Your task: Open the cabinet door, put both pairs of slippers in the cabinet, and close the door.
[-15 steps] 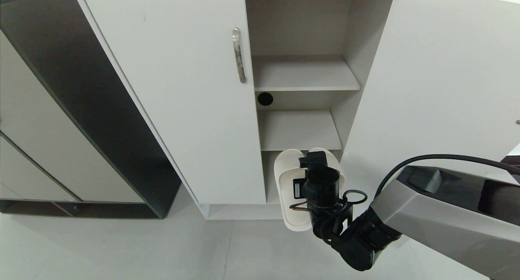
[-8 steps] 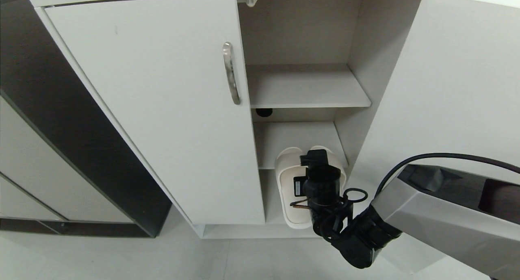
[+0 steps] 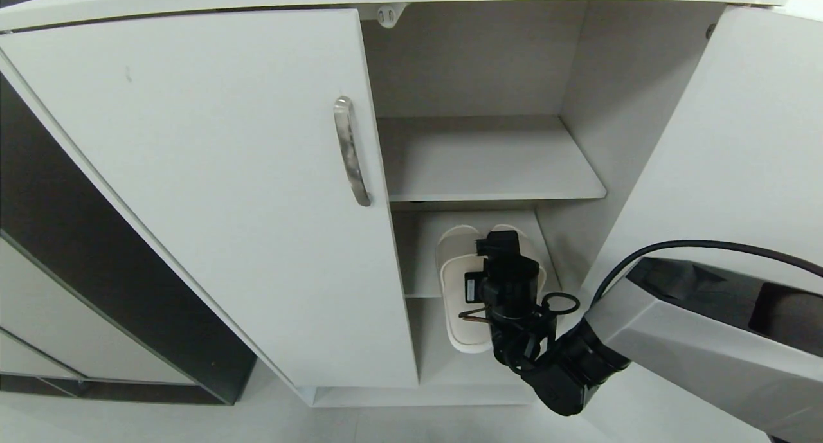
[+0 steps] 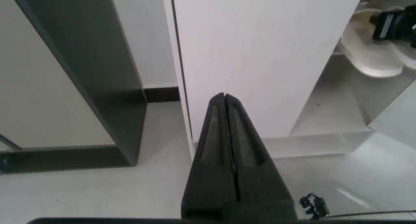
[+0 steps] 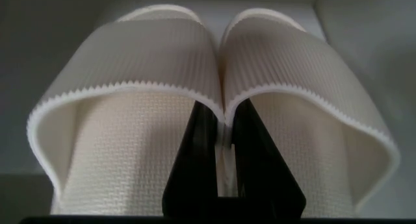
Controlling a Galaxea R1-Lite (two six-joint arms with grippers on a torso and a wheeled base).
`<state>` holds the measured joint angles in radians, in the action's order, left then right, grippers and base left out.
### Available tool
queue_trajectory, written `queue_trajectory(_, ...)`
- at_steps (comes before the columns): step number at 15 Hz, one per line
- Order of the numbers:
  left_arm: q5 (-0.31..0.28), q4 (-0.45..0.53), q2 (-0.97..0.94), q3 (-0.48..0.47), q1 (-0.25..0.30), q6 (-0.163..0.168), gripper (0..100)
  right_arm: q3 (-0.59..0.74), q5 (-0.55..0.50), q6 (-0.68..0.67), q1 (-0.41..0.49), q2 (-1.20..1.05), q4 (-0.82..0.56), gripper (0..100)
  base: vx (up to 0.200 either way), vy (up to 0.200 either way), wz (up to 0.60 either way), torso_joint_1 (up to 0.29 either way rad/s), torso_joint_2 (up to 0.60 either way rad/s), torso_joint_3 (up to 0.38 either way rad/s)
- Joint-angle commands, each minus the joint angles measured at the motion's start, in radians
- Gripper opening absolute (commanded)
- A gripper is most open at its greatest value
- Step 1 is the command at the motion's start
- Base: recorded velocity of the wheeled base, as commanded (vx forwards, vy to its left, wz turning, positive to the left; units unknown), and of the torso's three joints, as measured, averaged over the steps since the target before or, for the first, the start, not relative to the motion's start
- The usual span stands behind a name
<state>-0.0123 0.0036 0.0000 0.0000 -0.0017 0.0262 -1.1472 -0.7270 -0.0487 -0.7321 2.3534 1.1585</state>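
Open cabinet (image 3: 482, 63), slippers (image 3: 458, 301) toes inward.

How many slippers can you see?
2. One slipper and the other slipper hang side by side, pinched in the right gripper at the cabinet's lower shelves. More may hide behind the shut door.

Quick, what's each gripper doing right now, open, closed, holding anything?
Left gripper: closed, holding nothing.
Right gripper: closed on the pair of white slippers, pinching their inner strap edges together.
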Motion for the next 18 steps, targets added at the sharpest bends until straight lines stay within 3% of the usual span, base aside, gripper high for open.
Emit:
queue_trajectory(1, 0.0, -0.001, 0.002, 0.0, 0.0, 0.0, 0, -0.035, 0.001, 0.003, 0.016, 0.02, -0.003, 0, 0.0, 0.0, 0.0, 0.0, 0.0, 0.0)
queue_trajectory(13, 0.002, -0.001, 0.002, 0.0, 0.0, -0.002, 0, -0.433, 0.026, 0.052, 0.092, 0.164, -0.195, 0, 0.0, 0.0, 0.0, 0.0, 0.0, 0.0)
queue_trajectory(18, 0.002, -0.001, 0.002, 0.0, 0.0, -0.002, 0, -0.486, 0.026, 0.05, 0.103, 0.193, -0.22, 0, 0.0, 0.0, 0.0, 0.0, 0.0, 0.0)
